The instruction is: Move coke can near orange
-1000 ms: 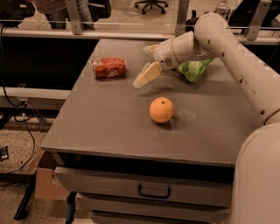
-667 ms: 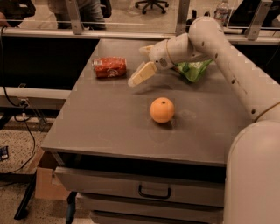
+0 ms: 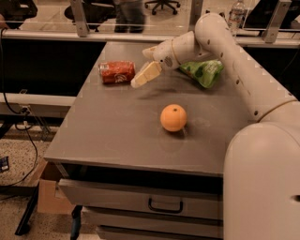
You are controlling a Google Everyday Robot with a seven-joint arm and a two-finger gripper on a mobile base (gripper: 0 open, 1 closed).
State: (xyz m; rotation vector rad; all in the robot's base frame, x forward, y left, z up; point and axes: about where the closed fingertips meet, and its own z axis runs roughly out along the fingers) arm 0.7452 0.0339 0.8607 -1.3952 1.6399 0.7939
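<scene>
Gripper [image 3: 140, 68] hangs low over the far part of the grey table [image 3: 117, 136], at the end of the white arm [image 3: 234, 56] that reaches in from the right and bends down toward the left. Its two cream fingers [image 3: 146, 75] stand spread apart with nothing between them; the lower one slants down to the left, and its tip lies just beside the right end of the coke can [image 3: 116, 71]. Whether that tip touches the can cannot be told. The coke can lies on its side near the far left edge of the table, its long axis running roughly left to right, red with pale lettering. The orange [image 3: 173, 117] sits by itself nearer the middle of the table, toward the front and right of the can, with its small dark stem dimple facing up; it is well apart from both the can and the gripper. A green chip bag [image 3: 204, 71] lies at the far right of the table, partly under the arm. Below the table's front edge is a drawer [image 3: 140, 199] with a dark handle [image 3: 165, 205]. On the floor to the left are a cardboard box [image 3: 47, 194] and loose black cables [image 3: 18, 122]. A clear water bottle [image 3: 236, 14] stands on the ledge behind the table, at the upper right.
</scene>
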